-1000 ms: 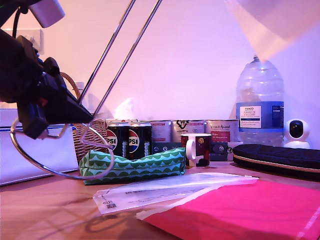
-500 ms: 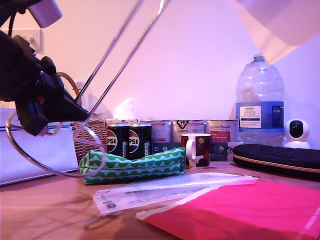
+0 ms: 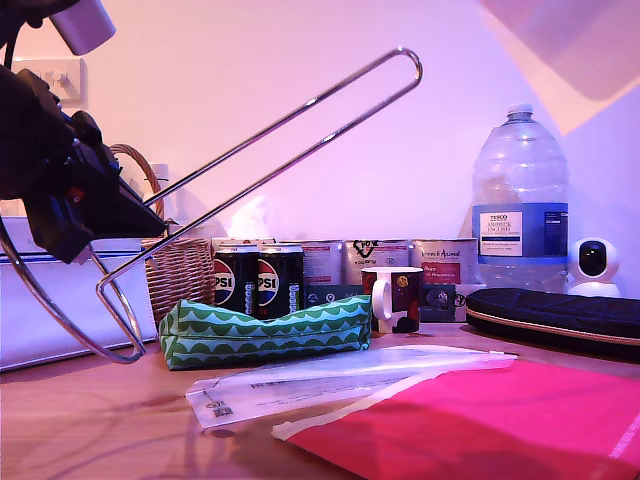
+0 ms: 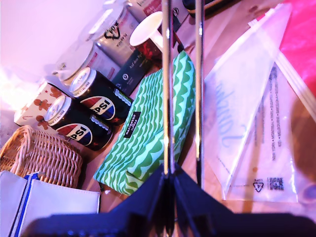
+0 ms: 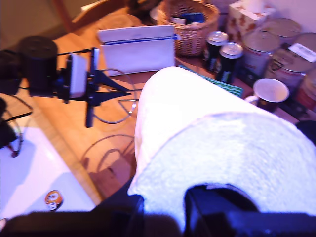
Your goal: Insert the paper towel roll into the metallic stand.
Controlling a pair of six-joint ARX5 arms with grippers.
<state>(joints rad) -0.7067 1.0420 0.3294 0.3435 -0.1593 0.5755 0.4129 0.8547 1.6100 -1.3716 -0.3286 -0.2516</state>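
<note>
Two claws are engaged, one per task object; insertion not yet made.

Exterior view, 9 o'clock: my first gripper (image 3: 150,225) holds the metallic stand (image 3: 290,125) off the counter (image 3: 90,420). First wrist view shows the claw closed tight on one of the two parallel rods, near the base end. The ring base hangs at about 8 o'clock in the exterior view, clear of the counter. The loop of rods slants up toward 1 o'clock, its rounded tip high above the Pepsi cans (image 3: 258,280) and the green patterned pouch (image 3: 262,333).

Exterior view, 1 to 2 o'clock: a pale blurred shape at the frame edge, probably the paper towel roll, too cropped to be certain. In the second wrist view the paper towel roll (image 5: 217,153) fills the frame directly in front of my second gripper (image 5: 163,212). The claw looks closed around the roll's near end, though the fingers are mostly hidden by paper.

Status, judged: both pick-ups done, both objects airborne and well apart. Remaining: align the roll's core with the loop tip, slide it down the rods, and set the stand upright on the counter.
</note>
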